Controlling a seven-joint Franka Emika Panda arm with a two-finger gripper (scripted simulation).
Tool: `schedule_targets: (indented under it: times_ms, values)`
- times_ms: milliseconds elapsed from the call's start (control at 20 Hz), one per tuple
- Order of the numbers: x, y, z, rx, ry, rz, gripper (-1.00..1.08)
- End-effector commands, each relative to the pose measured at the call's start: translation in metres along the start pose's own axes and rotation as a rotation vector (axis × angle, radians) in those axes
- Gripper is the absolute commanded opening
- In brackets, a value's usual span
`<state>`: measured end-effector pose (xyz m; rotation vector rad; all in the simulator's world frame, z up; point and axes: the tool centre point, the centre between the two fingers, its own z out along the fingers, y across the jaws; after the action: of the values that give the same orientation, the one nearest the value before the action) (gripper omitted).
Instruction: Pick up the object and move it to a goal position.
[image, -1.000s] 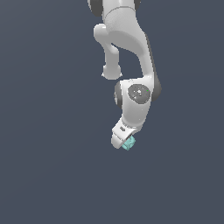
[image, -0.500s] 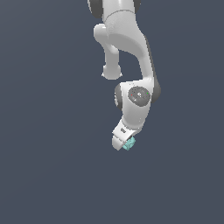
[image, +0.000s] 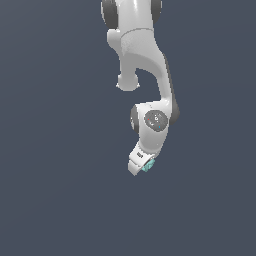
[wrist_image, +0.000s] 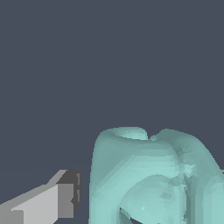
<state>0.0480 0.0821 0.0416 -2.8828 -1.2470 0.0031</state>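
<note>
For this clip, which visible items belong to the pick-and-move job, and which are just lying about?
Part of the job:
- teal object, a knobbly piece of curved rings, at the gripper's tip
- gripper, white; one finger shows beside the object in the wrist view

Lying about:
- nothing else visible; only the plain dark grey background. No goal marker shows.

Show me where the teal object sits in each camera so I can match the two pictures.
Exterior view: the teal object is a small speck at the tip of the gripper, below centre.
Wrist view: the teal object looms large, beside one grey finger pad.
Shared landmark: the gripper's white finger.
</note>
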Motion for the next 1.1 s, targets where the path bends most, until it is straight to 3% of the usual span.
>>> schedule_targets:
  times_ms: [0, 50, 100, 1050]
  values:
    - [0.001, 0.001, 0.002, -0.001, 0.001, 0.0, 1.0]
    - [0.001, 0.001, 0.002, -0.001, 0.001, 0.0, 1.0]
    - [0.001, 0.001, 0.002, -0.001, 0.001, 0.0, -1.0]
    - [-0.005, -0.004, -0.015, -0.002, 0.002, 0.0, -1.0]
